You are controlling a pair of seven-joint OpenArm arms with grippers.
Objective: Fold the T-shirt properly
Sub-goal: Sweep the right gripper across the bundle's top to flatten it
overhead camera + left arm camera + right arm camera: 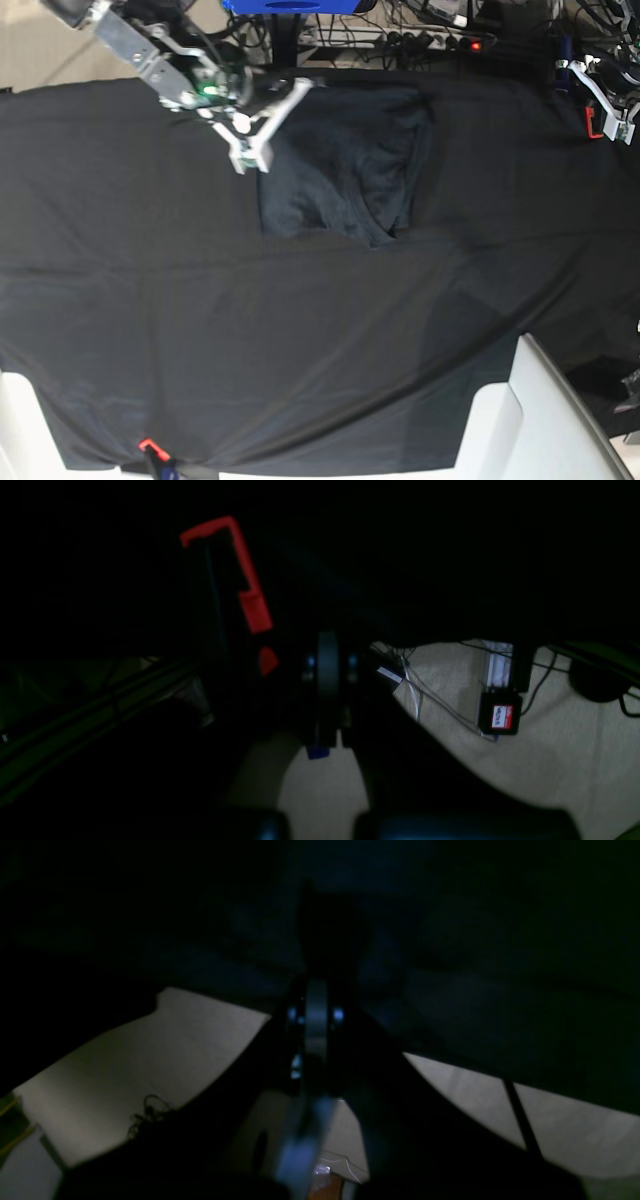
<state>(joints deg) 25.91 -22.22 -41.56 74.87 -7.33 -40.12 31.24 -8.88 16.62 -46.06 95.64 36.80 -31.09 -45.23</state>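
Reading base view: dark charcoal-grey soft knit T-shirt (pixel 345 165), partly folded block, lies far-centre on black table cloth (pixel 300 340), long axis roughly front-to-back. My right gripper (pixel 243 152) clenched, empty, at its far-left corner (nearer arm). Left gripper (pixel 600 120) clenched, well apart.

we see a tabletop (pixel 120 300) draped wholly in black cloth (pixel 300 350), creased in long diagonal folds. beyond its far edge lies pale beige floor (pixel 550 760), strewn with cables (pixel 430 700) and a small black box with a red label (pixel 500 717). a power strip (pixel 440 40) sits behind. white furniture (pixel 545 420) stands at the near corner. wrist views are very dim.
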